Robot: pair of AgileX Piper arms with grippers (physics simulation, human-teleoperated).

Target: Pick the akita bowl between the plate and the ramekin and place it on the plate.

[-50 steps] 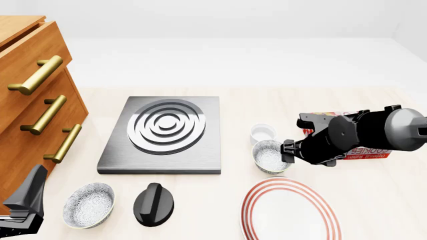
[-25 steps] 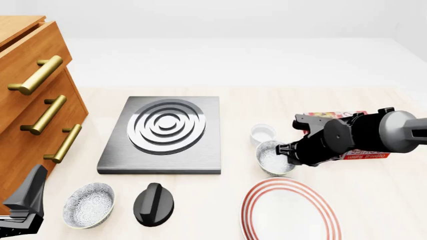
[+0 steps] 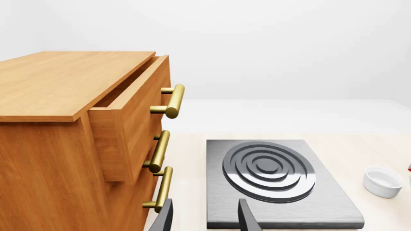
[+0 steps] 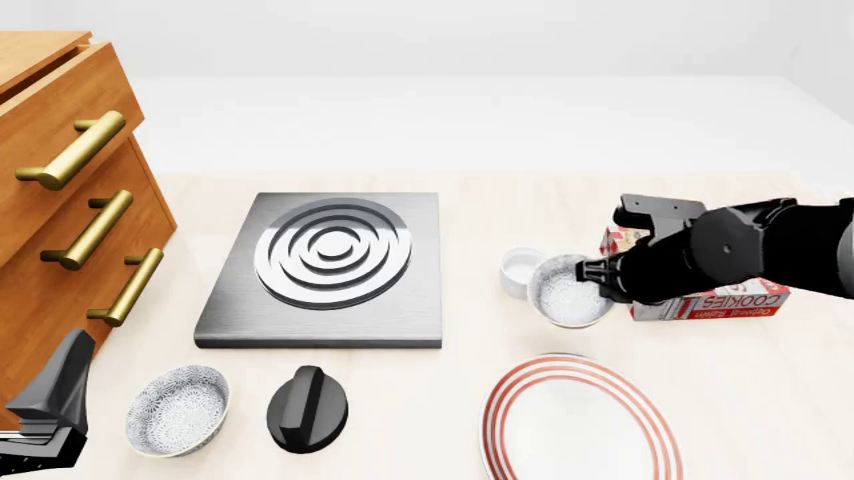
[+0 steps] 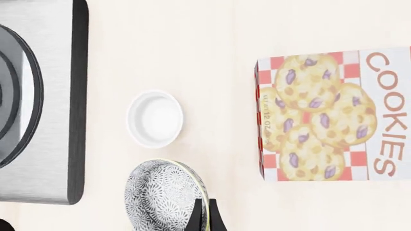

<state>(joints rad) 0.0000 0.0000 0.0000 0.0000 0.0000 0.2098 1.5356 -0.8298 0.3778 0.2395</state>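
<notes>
The right gripper (image 4: 617, 283), clamped on the akita bowl (image 4: 571, 291), has lifted it off the table (image 4: 441, 400).

Akita bowl (image 4: 570, 291) right of ramekin (image 4: 522, 267), behind plate (image 4: 578, 420); cookie box (image 4: 714, 290) farther right.

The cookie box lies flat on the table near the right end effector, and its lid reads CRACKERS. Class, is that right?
Not quite. The cookie box does lie flat near the right end effector, but the right wrist view shows it reads COOKIES, not CRACKERS.
</notes>
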